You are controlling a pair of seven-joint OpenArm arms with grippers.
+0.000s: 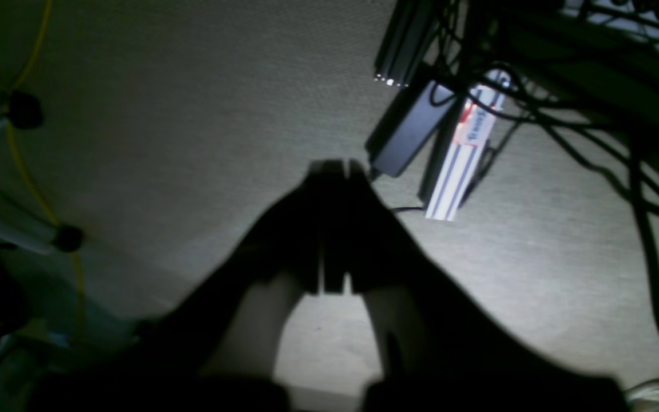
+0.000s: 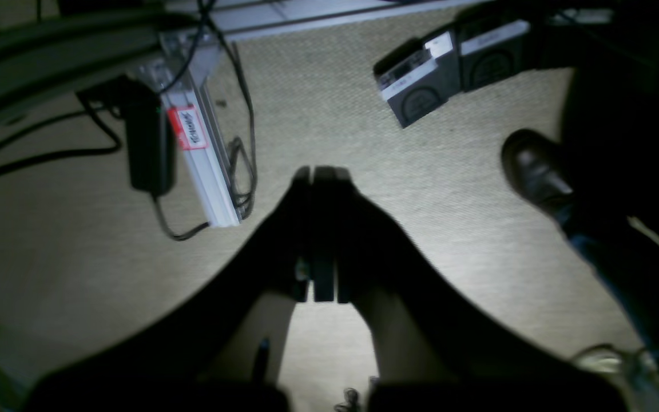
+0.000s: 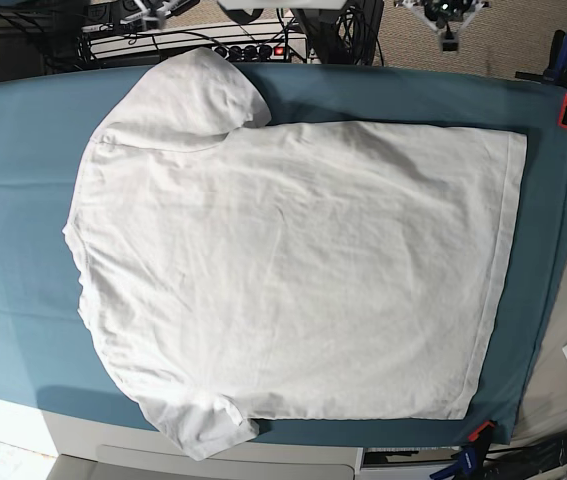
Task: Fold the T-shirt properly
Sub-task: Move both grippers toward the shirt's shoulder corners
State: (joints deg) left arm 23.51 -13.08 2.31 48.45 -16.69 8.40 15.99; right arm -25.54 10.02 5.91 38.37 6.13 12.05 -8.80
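1. The left gripper (image 1: 334,167) is clenched with nothing between its jaws, hanging over carpet beside a black power brick (image 1: 407,137).
2. The right gripper (image 2: 321,170) is likewise clenched and bare, over carpet near a labelled aluminium rail (image 2: 201,154); a shoe (image 2: 535,171) sits at 3 o'clock from it.
3. Both grippers' tips show at the top edge of the base view.
4. The T-shirt (image 3: 293,270) lies spread flat on the teal sheet (image 3: 13,200).
5. It looks light, limp and wrinkle-prone; I judge pinching hem corners or sleeves is best.
6. Its long axis runs from 9 to 3 o'clock, with the shoulders toward 9, the hem toward 3 and the sleeves at 12 and 6.
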